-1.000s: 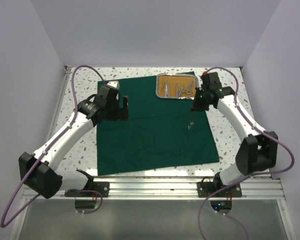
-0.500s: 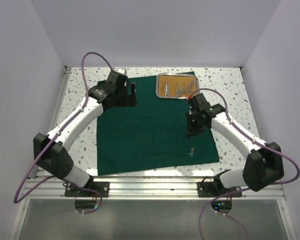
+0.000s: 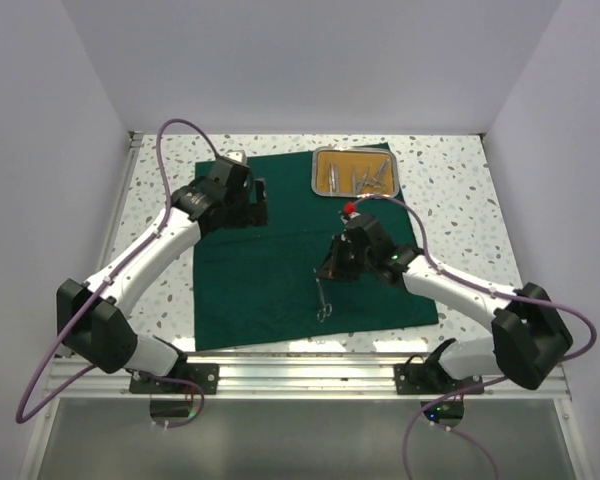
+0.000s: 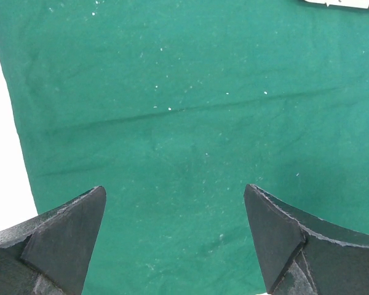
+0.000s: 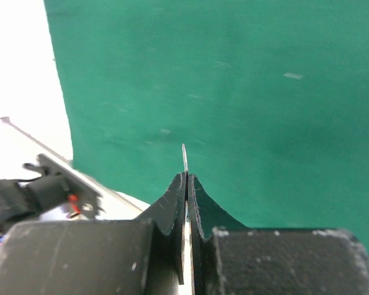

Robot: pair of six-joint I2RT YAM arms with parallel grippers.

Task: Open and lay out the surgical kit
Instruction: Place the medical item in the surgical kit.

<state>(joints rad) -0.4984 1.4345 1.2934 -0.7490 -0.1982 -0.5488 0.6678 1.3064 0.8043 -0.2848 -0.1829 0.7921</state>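
The dark green cloth (image 3: 270, 290) lies spread flat on the table. The steel tray (image 3: 313, 172) with tan lining sits on its far right corner and holds several silver instruments (image 3: 365, 178). My right gripper (image 3: 328, 268) hovers over the cloth's middle, shut on small silver scissors (image 3: 323, 303) that hang toward the near edge. In the right wrist view the jaws (image 5: 187, 175) are pressed together with the thin steel tip (image 5: 184, 153) sticking out over the cloth (image 5: 234, 74). My left gripper (image 3: 257, 200) is open and empty above the cloth's far left part (image 4: 184, 92), fingers wide apart (image 4: 175, 190).
The speckled tabletop (image 3: 450, 170) surrounds the cloth. White walls close the back and sides. An aluminium rail (image 3: 310, 375) runs along the near edge and shows in the right wrist view (image 5: 55, 175).
My right gripper has carried the scissors from beside the tray down and left to the cloth's middle. My left gripper moved toward the far edge, then drew back slightly, staying open.
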